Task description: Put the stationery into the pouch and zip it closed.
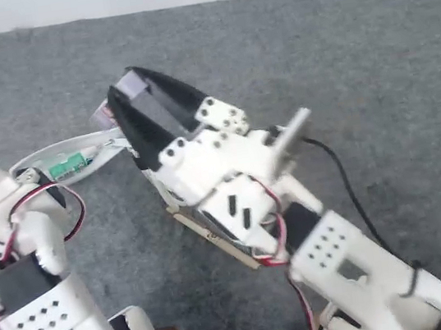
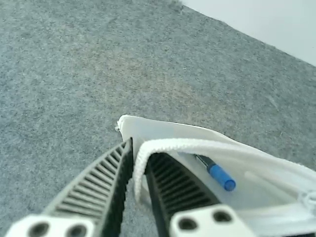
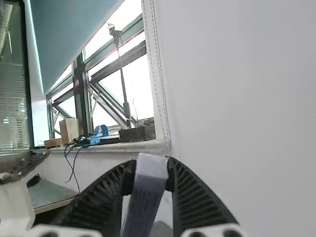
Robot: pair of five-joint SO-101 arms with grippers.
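Observation:
The pouch (image 1: 78, 153) is translucent white and is held open above the grey carpet at the left, with a green item (image 1: 67, 165) inside. In the left wrist view my left gripper (image 2: 139, 150) is shut on the pouch's white zip rim (image 2: 207, 144), and a blue-capped pen (image 2: 220, 177) lies inside the pouch (image 2: 163, 131). My right gripper (image 1: 125, 81) is raised just beside the pouch's open end, shut on a pale purple stationery piece (image 1: 132, 85). In its own view the right gripper (image 3: 150, 165) points up at the room with the purple piece (image 3: 145, 192) clamped between its fingers.
A light wooden strip (image 1: 210, 237) lies on the carpet under the right arm. The left arm's body (image 1: 25, 244) stands at the near left. Open grey carpet (image 1: 356, 70) stretches to the right and far side.

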